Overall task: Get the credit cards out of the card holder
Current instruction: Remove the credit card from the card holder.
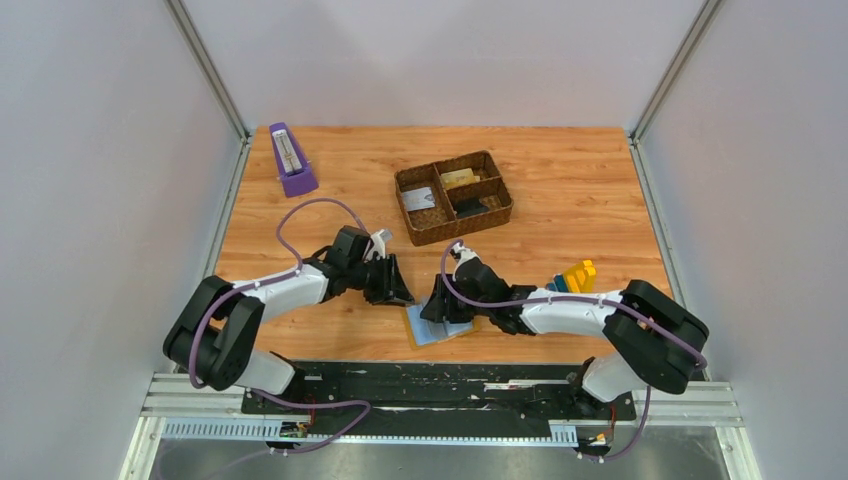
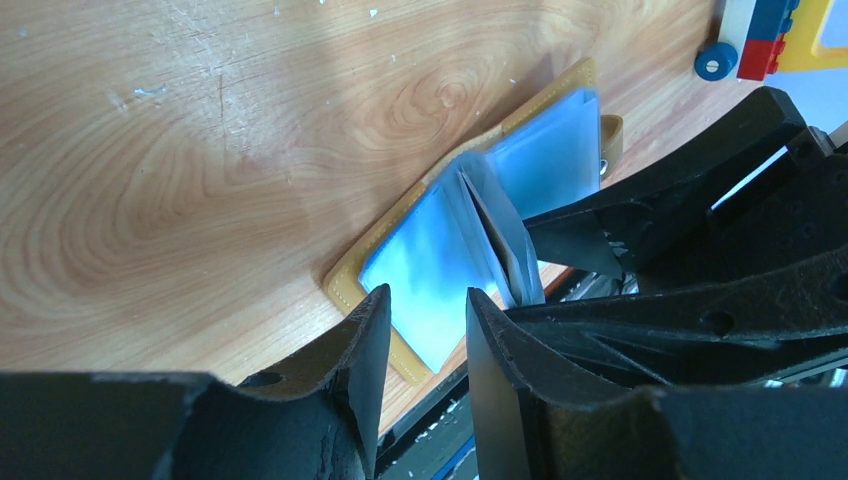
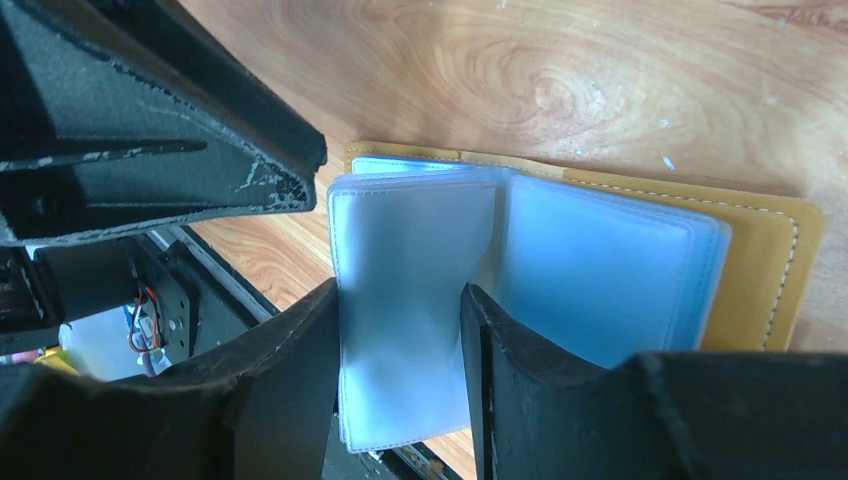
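While both my arms reach inward over the near middle of the table [image 1: 560, 190], the card holder [image 1: 432, 334] lies there opened flat, its mustard cover down and its light blue-grey pockets facing up, close to the near edge. My left gripper [image 1: 398, 292] hangs at the holder's left side with its fingers [image 2: 365, 345] parted and nothing between them; through the gap I see a blue pocket, the mustard cover's edge, bare wood and the dark strip past the table's near edge. My right gripper [image 1: 437, 308] is down on the holder itself. Its fingers [image 3: 490, 340] stand apart on either side of a raised pocket leaf [image 3: 410, 250], and I cannot tell whether they pinch that leaf or only straddle it. From my left wrist, a few leaves stand up at the holder's fold, just by my right fingertip. Farther off, a brown woven tray [image 1: 405, 192] sits at the far middle, a purple metronome [image 1: 290, 160] at the far left, and some coloured toy blocks [image 1: 577, 274] beside my right arm.
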You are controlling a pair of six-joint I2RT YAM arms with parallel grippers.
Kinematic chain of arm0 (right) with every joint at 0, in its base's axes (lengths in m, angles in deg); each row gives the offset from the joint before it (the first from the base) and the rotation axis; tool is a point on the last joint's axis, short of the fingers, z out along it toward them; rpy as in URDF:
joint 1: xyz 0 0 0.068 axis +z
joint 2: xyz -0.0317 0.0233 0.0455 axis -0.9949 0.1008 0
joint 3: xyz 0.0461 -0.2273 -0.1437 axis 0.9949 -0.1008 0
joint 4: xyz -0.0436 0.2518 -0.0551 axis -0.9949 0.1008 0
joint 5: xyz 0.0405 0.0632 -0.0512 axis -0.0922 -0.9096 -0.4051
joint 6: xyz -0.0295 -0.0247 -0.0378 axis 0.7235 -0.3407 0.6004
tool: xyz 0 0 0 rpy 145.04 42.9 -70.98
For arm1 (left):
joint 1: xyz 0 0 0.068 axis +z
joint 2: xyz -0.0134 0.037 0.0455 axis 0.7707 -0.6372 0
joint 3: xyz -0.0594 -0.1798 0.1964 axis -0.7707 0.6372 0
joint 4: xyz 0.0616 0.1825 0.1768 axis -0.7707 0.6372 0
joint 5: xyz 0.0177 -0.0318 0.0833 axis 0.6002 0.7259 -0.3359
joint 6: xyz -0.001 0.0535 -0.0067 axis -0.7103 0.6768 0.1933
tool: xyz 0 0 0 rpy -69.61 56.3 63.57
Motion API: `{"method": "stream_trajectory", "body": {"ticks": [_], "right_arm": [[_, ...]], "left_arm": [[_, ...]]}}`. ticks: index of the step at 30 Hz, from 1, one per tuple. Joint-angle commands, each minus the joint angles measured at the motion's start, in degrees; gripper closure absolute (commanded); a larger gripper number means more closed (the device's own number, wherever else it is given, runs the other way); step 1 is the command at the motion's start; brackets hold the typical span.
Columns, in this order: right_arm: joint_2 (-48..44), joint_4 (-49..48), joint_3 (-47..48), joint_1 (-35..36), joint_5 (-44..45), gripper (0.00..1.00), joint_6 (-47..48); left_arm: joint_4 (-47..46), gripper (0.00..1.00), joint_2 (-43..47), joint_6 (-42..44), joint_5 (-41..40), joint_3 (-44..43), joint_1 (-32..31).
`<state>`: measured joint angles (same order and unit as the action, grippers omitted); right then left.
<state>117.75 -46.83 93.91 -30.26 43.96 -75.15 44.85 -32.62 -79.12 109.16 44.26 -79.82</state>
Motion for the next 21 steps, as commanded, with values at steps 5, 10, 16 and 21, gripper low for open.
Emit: {"method": "stream_trajectory", "body": {"ticks": [5, 10, 16, 21], "right_arm": [[-2.13, -5.22, -3.25, -1.86, -4.16, 0.63, 0.87], [-2.31, -6.22, -3.78, -2.21, -5.04, 0.62, 0.66], [-2.32, -6.33, -3.95, -2.41, -5.38, 0.62, 0.58], [-2.39, -6.33, -4.05, -2.48, -5.51, 0.61, 0.57]], "left_arm": [[-4.91, 0.59, -2.82, -1.08, 1.70, -0.38, 0.32], [-6.75, 0.59, -3.77, -1.44, 2.42, -0.53, 0.32], [-6.88, 0.57, -2.51, -1.67, 2.39, -0.78, 0.34], [-8.37, 0.56, -2.20, -2.62, 3.11, -0.69, 0.37]]}}
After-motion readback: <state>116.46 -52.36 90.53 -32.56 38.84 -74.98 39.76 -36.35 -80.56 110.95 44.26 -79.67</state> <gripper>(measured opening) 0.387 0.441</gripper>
